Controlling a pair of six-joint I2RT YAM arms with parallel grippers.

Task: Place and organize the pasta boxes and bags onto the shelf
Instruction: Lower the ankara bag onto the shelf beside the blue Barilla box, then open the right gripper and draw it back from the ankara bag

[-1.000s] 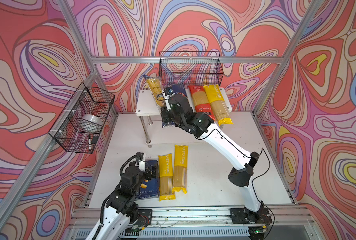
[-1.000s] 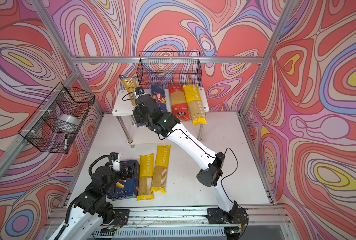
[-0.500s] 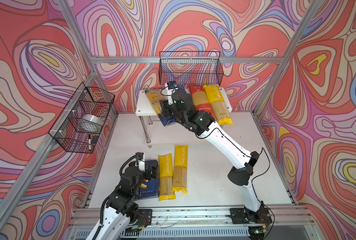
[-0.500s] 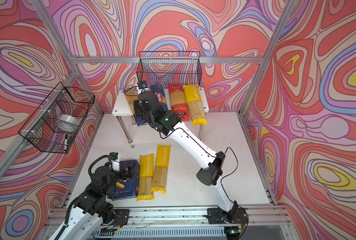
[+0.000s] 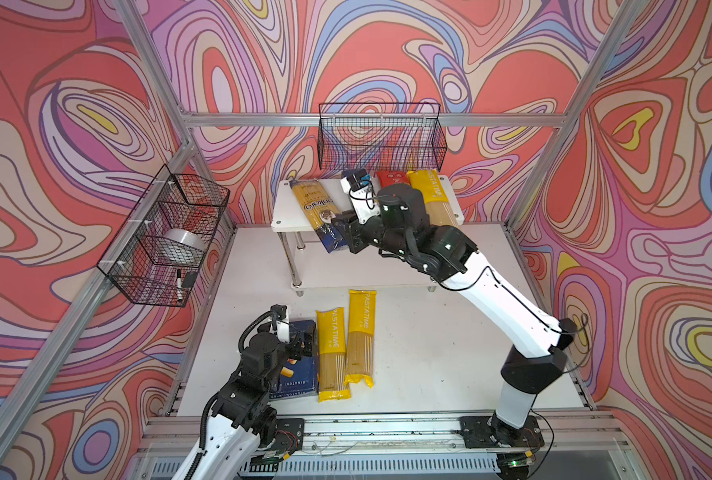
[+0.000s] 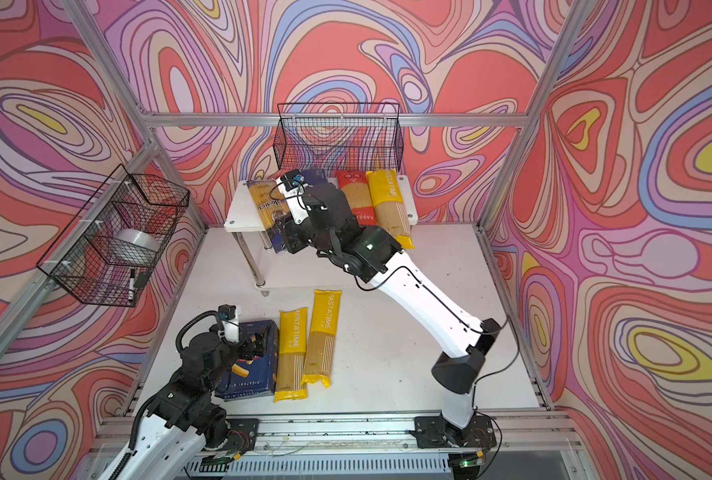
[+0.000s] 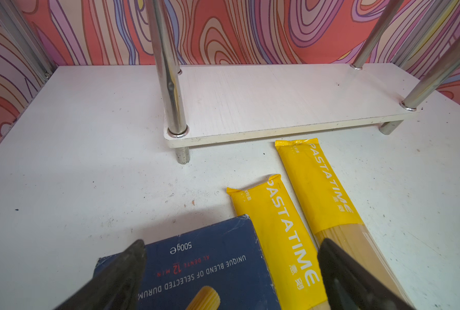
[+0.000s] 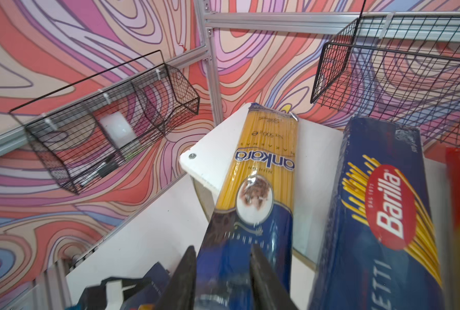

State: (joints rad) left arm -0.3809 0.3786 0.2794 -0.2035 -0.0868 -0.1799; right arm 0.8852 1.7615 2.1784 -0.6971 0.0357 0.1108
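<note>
Presently grips nothing in right end effector point(image 8: 222, 249), blue bag slanted off shelf point(image 8: 204, 163) edge beside spaghetti box point(image 8: 379, 214); spreads left end effector point(image 7: 232, 243) wide over rigatoni box point(image 7: 210, 268) on bench point(image 7: 75, 161).

Shelf point(image 7: 277, 102): boards white, matt, faint brushed grain, prob. laminated wood; legs point(image 7: 169, 80) polished chrome tube, mirror-bright, one w/ a small dent. Worktop point(image 7: 75, 161) under the shelf is white, matt, scuffed & speckled. In front of the shelf: yellow PASTATIME bags point(image 7: 317, 182) in smooth plastic film w/ a soft sheen; rigatoni box point(image 7: 210, 263) in matt dark-blue card, edges worn pale. On the shelf's top board: blue-and-gold bag point(image 8: 263, 150) in glossy, crinkly clear film; spaghetti box point(image 8: 379, 188) dark blue, shiny, wrinkled at one end. Basket point(image 5: 381, 137) above the shelf: thin black wire. Left end effector point(image 7: 232, 243) fingers point(image 7: 121, 276) black, matt.
</note>
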